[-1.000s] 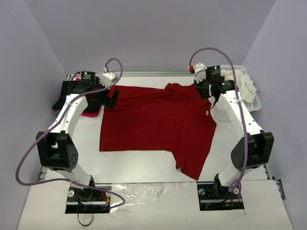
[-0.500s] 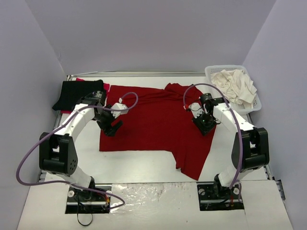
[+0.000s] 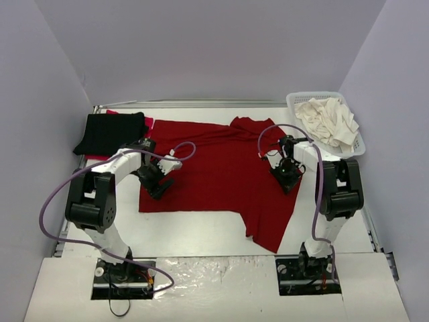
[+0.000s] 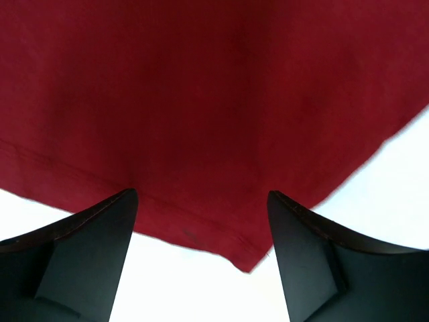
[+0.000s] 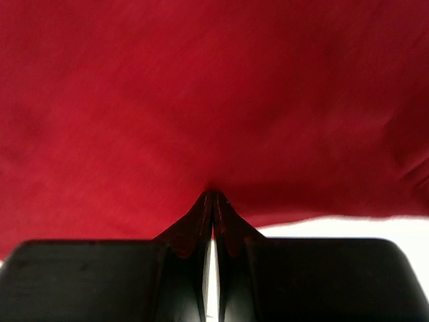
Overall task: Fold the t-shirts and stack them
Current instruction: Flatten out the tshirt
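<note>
So, both arms just dropped from far corners onto dark red t-shirt spread on desk. Now left gripper straddles near-left hem corner, jaws wide; right gripper jaws pinched shut on right edge. Fold grab nearly set, I reckon.

A white plastic lattice basket stands at the far right corner of the white tabletop, near the right wall. Pale lavender walls enclose the left, back and right sides. A thin metal rail runs along the far edge (just under the back wall). A crinkled, shiny sheet covers the near edge.
</note>
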### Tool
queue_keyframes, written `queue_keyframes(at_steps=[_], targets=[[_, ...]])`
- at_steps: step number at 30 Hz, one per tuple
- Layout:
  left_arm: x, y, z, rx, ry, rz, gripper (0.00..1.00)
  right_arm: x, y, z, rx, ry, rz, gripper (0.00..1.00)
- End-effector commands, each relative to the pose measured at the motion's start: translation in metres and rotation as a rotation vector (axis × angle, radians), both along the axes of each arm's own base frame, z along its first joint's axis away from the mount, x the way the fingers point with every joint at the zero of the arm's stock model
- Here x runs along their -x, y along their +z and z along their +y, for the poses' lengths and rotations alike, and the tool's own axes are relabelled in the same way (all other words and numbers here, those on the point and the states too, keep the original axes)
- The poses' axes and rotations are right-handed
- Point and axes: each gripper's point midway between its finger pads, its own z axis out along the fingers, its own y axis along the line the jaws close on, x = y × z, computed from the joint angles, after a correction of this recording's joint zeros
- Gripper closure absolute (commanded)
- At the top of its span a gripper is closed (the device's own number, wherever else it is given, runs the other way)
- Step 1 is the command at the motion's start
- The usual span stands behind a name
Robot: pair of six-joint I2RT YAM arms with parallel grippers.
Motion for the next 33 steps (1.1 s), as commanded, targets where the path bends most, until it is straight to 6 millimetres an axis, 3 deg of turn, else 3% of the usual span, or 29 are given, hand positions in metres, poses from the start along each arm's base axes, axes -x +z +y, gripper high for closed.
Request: queue_keyframes(at_steps=[1, 5, 8, 9, 13, 17, 22, 26, 33], targets=[[-0.037, 0.012, -0.005, 0.009, 0.026, -0.104, 0.24, -0.023, 0.001, 0.0, -0.014, -0.014, -0.026, 1.0], [-0.05, 0.001, 0.0, -0.028, 0.045, -0.118, 0.25, -0.023, -0.019, -0.007, 0.009, -0.022, 0.029, 1.0], [-0.044, -0.013, 0.006, -0.064, 0.028, -0.076, 0.28, -0.012, -0.03, -0.014, 0.031, -0.015, 0.075, 1.0], [-0.035, -0.021, 0.009, -0.083, 0.019, -0.024, 0.31, -0.008, -0.032, -0.015, 0.034, -0.012, 0.084, 1.0], [-0.006, -0.034, 0.016, -0.116, -0.032, 0.09, 0.61, 0.009, -0.034, -0.022, 0.054, -0.001, 0.118, 1.0], [0.033, -0.04, 0.023, -0.133, -0.079, 0.189, 0.73, 0.032, -0.034, -0.03, 0.086, 0.017, 0.152, 1.0], [0.074, -0.034, 0.022, -0.138, -0.166, 0.261, 0.75, 0.052, -0.034, -0.036, 0.113, 0.042, 0.201, 1.0], [0.106, -0.028, 0.016, -0.096, -0.214, 0.346, 0.68, 0.063, -0.032, -0.037, 0.113, 0.051, 0.232, 1.0], [0.134, -0.02, 0.009, -0.044, -0.268, 0.41, 0.68, 0.085, -0.027, -0.038, 0.125, 0.072, 0.292, 1.0]])
